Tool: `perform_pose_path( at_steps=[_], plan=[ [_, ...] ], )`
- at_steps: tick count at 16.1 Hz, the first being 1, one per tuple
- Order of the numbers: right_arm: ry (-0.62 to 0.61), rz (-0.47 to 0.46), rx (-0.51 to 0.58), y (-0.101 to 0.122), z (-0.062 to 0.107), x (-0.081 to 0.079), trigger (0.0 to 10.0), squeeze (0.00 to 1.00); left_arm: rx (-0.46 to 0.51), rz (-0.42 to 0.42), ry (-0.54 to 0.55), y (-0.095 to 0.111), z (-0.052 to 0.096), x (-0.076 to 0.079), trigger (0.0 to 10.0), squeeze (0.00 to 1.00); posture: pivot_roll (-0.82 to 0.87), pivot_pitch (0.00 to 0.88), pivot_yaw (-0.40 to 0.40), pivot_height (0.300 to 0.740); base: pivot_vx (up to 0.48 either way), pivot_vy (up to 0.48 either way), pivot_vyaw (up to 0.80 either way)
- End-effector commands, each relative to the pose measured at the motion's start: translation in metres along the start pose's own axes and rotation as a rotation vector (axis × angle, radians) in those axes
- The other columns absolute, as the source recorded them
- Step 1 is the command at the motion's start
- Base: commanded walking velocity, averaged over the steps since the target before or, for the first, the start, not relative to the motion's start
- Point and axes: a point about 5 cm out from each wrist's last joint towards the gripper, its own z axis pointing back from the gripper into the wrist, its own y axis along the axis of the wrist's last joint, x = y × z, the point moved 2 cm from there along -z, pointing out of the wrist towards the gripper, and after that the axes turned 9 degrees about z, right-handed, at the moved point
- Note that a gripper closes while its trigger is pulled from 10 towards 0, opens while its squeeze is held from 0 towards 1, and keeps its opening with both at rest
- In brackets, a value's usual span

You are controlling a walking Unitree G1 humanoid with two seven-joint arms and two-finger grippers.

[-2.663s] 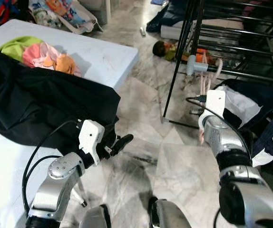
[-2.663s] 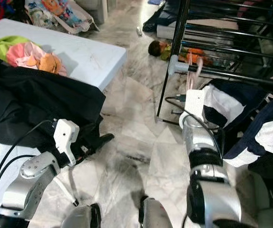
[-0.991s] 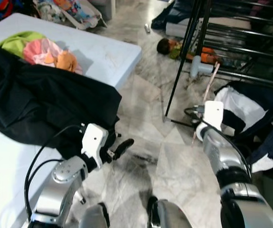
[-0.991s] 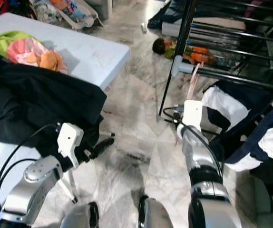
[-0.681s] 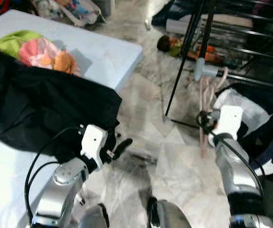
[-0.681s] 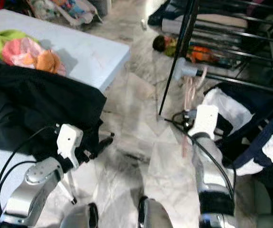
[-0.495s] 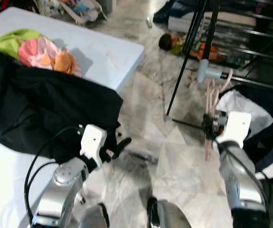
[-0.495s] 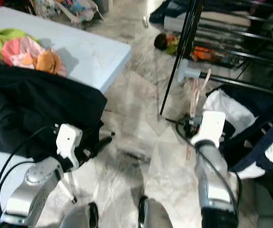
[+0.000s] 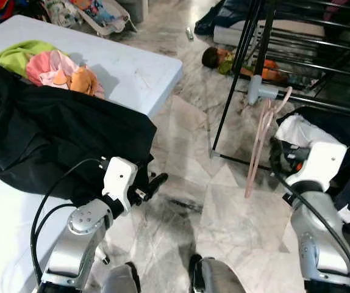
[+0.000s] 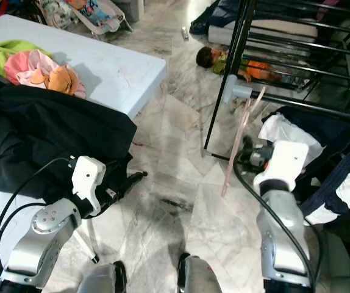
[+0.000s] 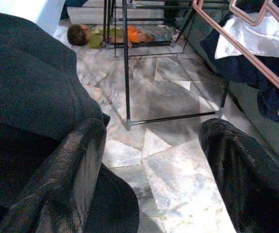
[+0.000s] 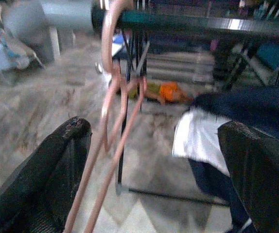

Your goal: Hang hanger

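— The fingers [image 12: 57,179] of the right gripper [image 12: 154,184]: how do they stand?

— Spread wide, with nothing between them. In the right wrist view one black finger sits on each side of the frame, and the pink hanger [image 9: 261,137] hangs in front of them, off toward one finger and not touched by either.

— Where is the hanger, then?

— On the clothes rack [image 9: 266,36]. Its hook loops over the dark horizontal rail [image 12: 202,22], close to the pale grey end cap [image 9: 255,89], and its body dangles down toward the marble floor [image 9: 224,213], slightly slanted. From the head camera the right gripper is just beside it, in front of a white and navy garment [image 9: 303,131] that hangs on the same rack.

— And the left gripper [image 9: 146,187]?

— Its fingers [image 11: 76,165] are parted as well, holding nothing. It hovers low at the edge of the black garment [image 9: 53,140], which lies heaped on the white table [image 9: 144,73] and spills over its corner.

— Anything else on that table?

— A green cloth [image 9: 16,54], and pink and orange clothes [image 9: 65,73] next to it, near the far side.

— What lies on the floor past the rack's legs?

— A small child in green and orange [image 9: 224,60], lying down near the foot of the black upright post. Beyond it are more dark rails of the rack and some dark fabric, too dim to make out.
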Motion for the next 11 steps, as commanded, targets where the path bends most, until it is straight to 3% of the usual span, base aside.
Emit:
perform_pose_path(
  at_steps=[1, 2, 3, 4, 9, 10, 11],
  plan=[
    [0.01, -0.009, 0.024, 0.007, 0.0, -0.001, 10.0, 1.0, -0.016, -0.015, 0.007, -0.003, 0.001, -0.002, 10.0, 0.0, -0.08, 0.106, 0.005, 0.74, 0.0, 0.0, 0.0],
    [0.044, 0.021, 0.034, 0.01, -0.001, -0.008, 10.0, 0.66, -0.014, -0.022, 0.001, -0.001, -0.001, -0.001, 10.0, 0.0, -0.08, 0.106, 0.005, 0.74, 0.0, 0.0, 0.0],
    [0.042, 0.022, 0.032, 0.009, -0.001, -0.008, 10.0, 0.66, -0.014, -0.022, 0.001, -0.001, -0.001, -0.001, 10.0, 0.0, -0.08, 0.106, 0.005, 0.74, 0.0, 0.0, 0.0],
    [0.058, 0.01, 0.002, 0.005, -0.001, -0.013, 10.0, 0.0, -0.011, -0.025, 0.001, 0.0, -0.002, -0.002, 10.0, 0.0, -0.07, 0.104, 0.005, 0.74, -0.244, 0.0, 0.0],
    [0.048, 0.039, -0.028, 0.003, -0.009, -0.021, 10.0, 0.0, -0.009, -0.031, 0.003, 0.001, -0.003, -0.004, 10.0, 0.0, -0.06, 0.105, 0.004, 0.74, -0.271, 0.0, 0.0],
    [0.102, -0.035, -0.019, 0.005, -0.009, -0.029, 10.0, 0.0, -0.008, -0.032, 0.003, 0.002, -0.003, -0.003, 10.0, 0.0, -0.06, 0.108, 0.002, 0.74, -0.274, 0.0, 0.0],
    [0.082, -0.048, -0.038, 0.005, -0.009, -0.03, 10.0, 0.0, -0.01, -0.033, 0.001, 0.001, -0.004, -0.002, 10.0, 0.0, -0.07, 0.107, 0.0, 0.74, -0.368, 0.0, 0.0]
  ],
)
